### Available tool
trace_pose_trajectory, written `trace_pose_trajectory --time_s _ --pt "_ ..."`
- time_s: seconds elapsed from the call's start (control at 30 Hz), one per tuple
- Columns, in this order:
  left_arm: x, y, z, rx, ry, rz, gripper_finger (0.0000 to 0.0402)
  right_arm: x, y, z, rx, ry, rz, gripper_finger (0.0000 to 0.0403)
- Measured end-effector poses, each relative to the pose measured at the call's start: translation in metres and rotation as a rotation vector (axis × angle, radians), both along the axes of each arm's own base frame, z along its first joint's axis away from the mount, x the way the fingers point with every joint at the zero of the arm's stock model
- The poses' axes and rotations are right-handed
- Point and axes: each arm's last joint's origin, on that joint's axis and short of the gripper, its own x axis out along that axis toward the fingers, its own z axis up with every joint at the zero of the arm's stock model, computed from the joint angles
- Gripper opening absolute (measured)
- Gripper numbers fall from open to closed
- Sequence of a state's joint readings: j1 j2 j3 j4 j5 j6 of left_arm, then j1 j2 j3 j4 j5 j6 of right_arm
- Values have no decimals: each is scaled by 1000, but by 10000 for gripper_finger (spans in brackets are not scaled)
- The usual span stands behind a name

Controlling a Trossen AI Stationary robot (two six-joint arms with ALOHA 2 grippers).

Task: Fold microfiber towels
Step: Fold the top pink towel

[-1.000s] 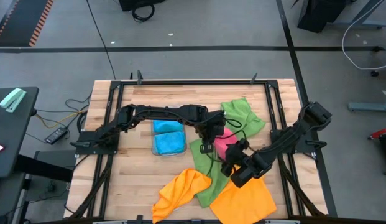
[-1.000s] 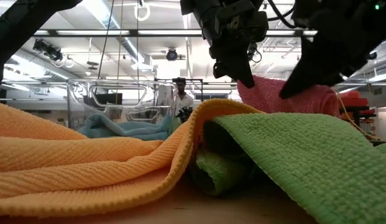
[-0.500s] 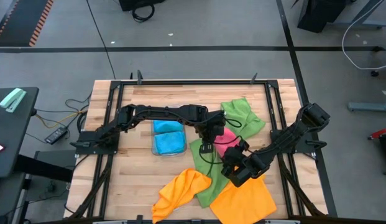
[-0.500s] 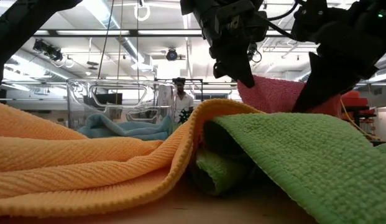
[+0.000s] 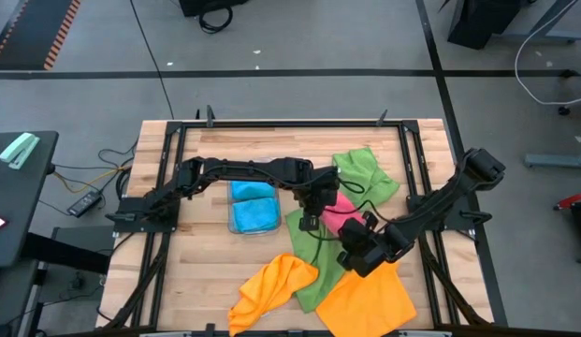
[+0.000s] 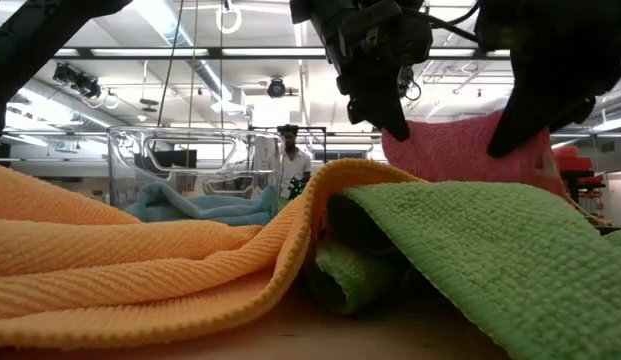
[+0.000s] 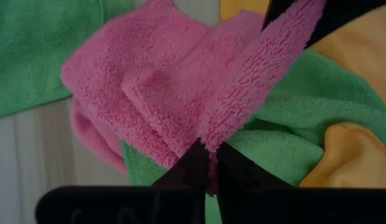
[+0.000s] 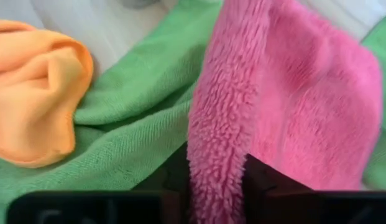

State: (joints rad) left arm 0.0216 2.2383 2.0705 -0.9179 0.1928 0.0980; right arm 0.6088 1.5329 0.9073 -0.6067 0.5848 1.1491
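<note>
Towels: pink [image 5: 339, 212] 1 | green [image 5: 363, 172] 2 | orange [image 5: 271, 285] 2 | blue [image 5: 253, 208] 1

Wooden table [image 5: 206, 271]; clear plastic tray [image 6: 180, 165] on it; person [image 6: 290, 160] standing in room behind.

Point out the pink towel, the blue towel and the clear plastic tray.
pink towel [image 7: 149, 93]: left wrist view, middle of its fluffy bunched part.
blue towel [image 5: 253, 215]: high view, centre of the cloth.
clear plastic tray [image 6: 125, 165]: low view, its left wall.
</note>
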Motion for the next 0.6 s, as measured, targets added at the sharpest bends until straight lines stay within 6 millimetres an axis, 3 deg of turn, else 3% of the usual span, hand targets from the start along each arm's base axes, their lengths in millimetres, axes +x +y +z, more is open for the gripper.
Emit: trace_pose_trajectory --time_s 0.2,0.47,0.6 --pt "0 0 0 -7 2 4 46 -2 -9 10 -20 -5 14 43" --pt "-5 -7 -1 -166 67 -15 29 3 -13 11 -84 19 91 40" --pt "-6 -9 1 -166 63 -17 62 5 -11 12 -72 7 123 40"
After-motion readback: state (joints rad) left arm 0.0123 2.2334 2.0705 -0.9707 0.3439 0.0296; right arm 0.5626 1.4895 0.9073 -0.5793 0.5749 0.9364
